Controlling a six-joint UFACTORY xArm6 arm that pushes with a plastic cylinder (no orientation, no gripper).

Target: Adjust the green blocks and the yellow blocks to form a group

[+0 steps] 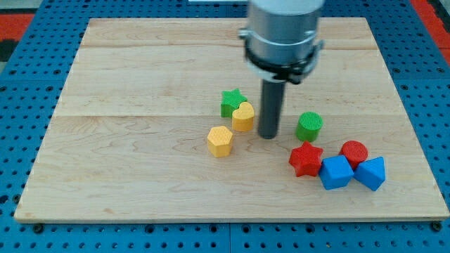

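A green star block [230, 100] and a yellow heart block [243, 117] touch each other near the board's middle. A yellow hexagon block [220, 140] lies just below and to the left of them, a small gap apart. A green cylinder block [309, 126] stands alone to the right. My tip [268, 135] rests on the board between the yellow heart and the green cylinder, closer to the heart and touching neither.
A red star block [306, 159], a red cylinder block [354, 152], a blue cube block [335, 172] and a blue triangular block [371, 173] cluster at the lower right, just below the green cylinder. The wooden board [126, 105] lies on a blue pegboard.
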